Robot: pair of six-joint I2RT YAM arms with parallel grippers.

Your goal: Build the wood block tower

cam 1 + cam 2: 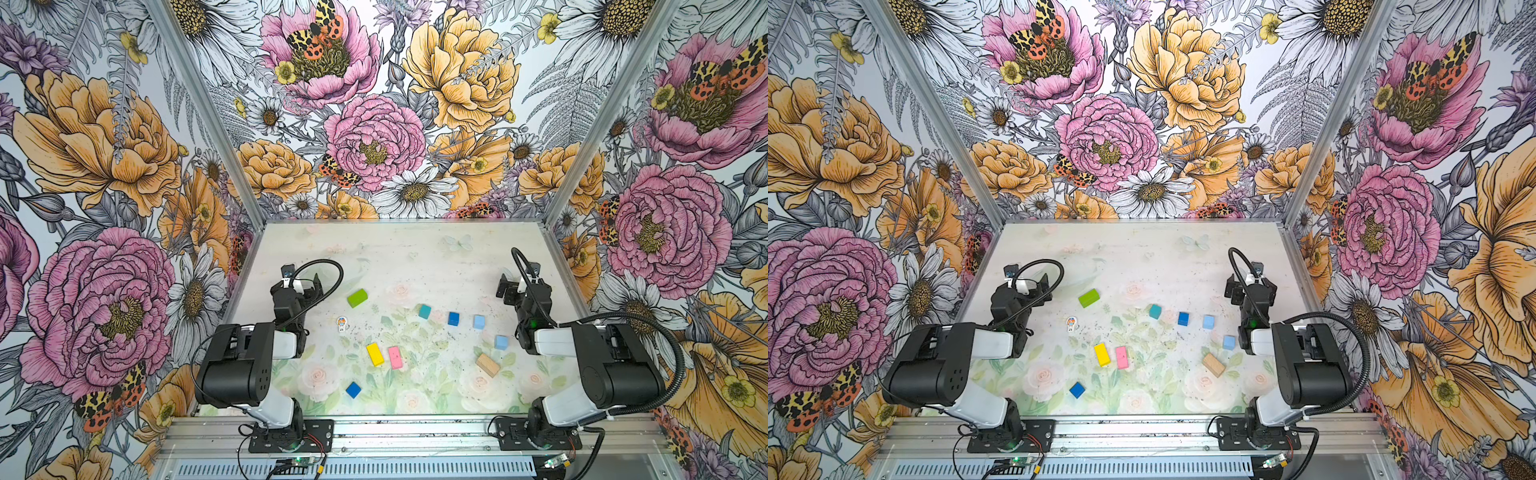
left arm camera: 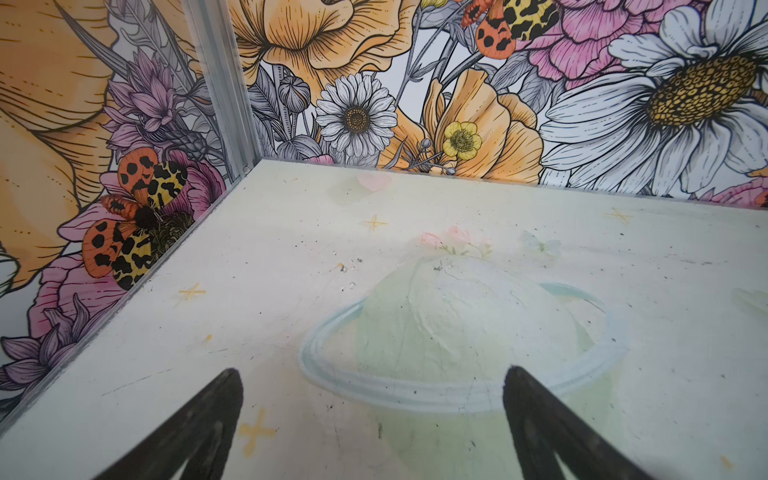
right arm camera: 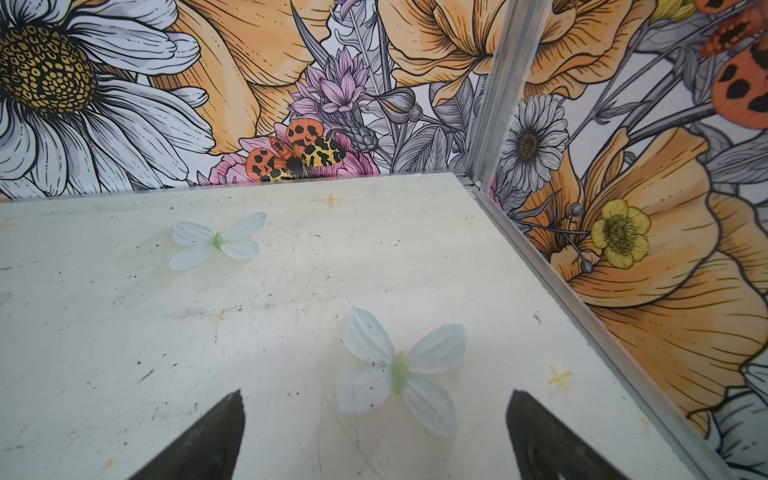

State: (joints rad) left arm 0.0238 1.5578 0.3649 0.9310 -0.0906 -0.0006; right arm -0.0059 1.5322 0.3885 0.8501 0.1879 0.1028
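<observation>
The wood blocks lie singly on the mat in both top views, none on another: green brick, teal cube, dark blue cube, two light blue cubes, tan brick, yellow brick, pink brick and a second dark blue cube. My left gripper hovers open and empty left of the green brick. At the mat's right side, my right gripper is open and empty beyond the light blue cubes. Neither wrist view shows a block.
A tiny white astronaut figure lies between the green and yellow bricks. Flowered walls with metal corner posts close the mat on three sides. Both arm bases stand on the front rail.
</observation>
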